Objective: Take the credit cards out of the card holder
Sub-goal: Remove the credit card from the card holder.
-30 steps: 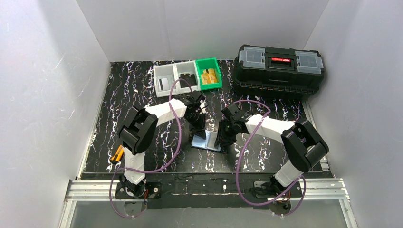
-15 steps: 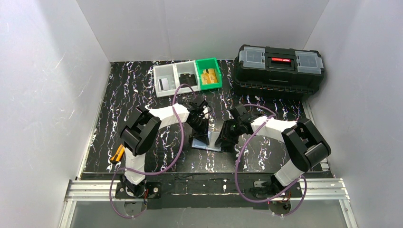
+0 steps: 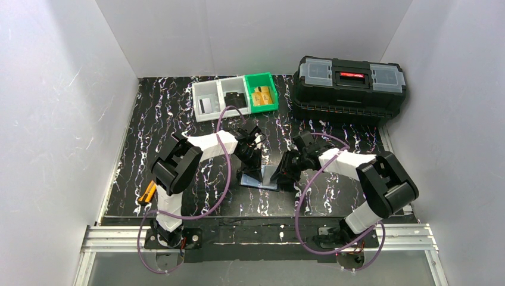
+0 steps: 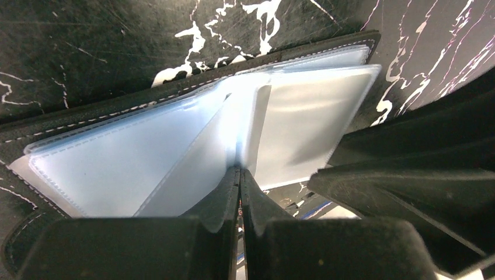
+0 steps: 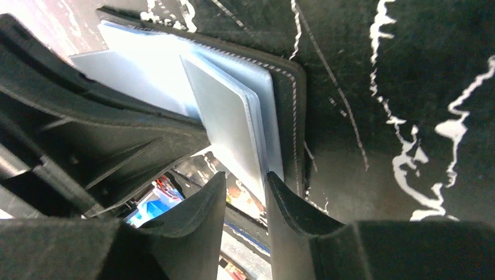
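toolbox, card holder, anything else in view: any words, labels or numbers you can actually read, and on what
No text can be read in any view.
toolbox: red label on the lid, lettering too small to read.
card holder: clear pockets, no print showing.
coloured patch below the card holder in the right wrist view: blurred, unreadable.

Bright and even from above, pale bounce off white walls [image 3: 59, 119], faint soft shadows on the table [image 3: 149, 119]. Dimmer at the wrists; heavy glare on the card holder's [image 4: 87, 114] clear pockets [image 4: 146, 151], near-white at the fold. Dark and soft-focused at the left gripper [image 4: 239, 175].
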### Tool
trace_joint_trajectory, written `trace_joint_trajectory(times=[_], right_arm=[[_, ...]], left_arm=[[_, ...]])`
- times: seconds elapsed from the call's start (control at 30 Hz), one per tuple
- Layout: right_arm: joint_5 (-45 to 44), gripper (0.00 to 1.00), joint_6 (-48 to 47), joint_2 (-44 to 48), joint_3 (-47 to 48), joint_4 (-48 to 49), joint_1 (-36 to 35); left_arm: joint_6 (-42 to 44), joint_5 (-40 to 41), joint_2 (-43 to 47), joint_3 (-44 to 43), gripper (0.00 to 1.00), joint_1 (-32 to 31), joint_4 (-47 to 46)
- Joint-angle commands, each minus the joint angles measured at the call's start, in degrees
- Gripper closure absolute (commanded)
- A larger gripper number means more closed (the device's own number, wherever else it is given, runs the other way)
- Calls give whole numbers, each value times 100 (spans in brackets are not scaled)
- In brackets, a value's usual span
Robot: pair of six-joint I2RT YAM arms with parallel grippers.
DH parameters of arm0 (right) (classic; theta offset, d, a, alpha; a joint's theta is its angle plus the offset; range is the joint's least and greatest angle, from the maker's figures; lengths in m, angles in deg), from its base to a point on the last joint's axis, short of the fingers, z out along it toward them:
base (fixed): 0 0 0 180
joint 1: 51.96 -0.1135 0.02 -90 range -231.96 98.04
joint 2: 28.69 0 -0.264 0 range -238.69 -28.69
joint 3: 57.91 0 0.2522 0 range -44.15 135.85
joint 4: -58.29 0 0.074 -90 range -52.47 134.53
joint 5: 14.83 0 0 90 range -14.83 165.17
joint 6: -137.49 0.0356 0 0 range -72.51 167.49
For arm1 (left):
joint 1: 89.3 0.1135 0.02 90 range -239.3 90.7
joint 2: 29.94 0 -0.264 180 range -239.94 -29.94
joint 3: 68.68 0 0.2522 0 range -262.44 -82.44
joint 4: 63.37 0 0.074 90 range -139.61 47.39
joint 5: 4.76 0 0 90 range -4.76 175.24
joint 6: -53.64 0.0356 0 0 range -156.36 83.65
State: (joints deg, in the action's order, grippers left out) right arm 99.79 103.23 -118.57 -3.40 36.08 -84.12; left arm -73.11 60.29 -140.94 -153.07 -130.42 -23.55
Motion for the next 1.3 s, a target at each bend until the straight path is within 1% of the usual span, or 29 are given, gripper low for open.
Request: trace_joint_trajectory(times=[0.0,0.17,0.37,0.53,0.6,0.77,0.87,1.1,1.27], right_arm=[[167,62,26,458,132,5,8],[191,62,-104,519,264,-135,8],[398,64,-130,199,390,0,6],[421,63,-196,70,563,-70,7],[389,62,-236,44,648,-130,0],[394,51,-249,-80,832,-170,-17],[305,49,-268,-86,924,-272,-35],[-8,49,-372,98,1022,-588,-58],[-8,47,-330,55,1081,-597,-116]], left_arm=[[2,22,82,158,100,-165,73],[39,2,213,179,100,-157,109],[70,-268,314,104,100,-156,64],[84,-468,364,44,100,-159,72],[37,-601,430,77,100,-152,-1],[-123,-790,546,122,97,-117,-143],[-143,-731,657,159,95,-46,-99],[-67,-46,1165,404,91,229,204],[0,-88,1088,552,92,415,112]])
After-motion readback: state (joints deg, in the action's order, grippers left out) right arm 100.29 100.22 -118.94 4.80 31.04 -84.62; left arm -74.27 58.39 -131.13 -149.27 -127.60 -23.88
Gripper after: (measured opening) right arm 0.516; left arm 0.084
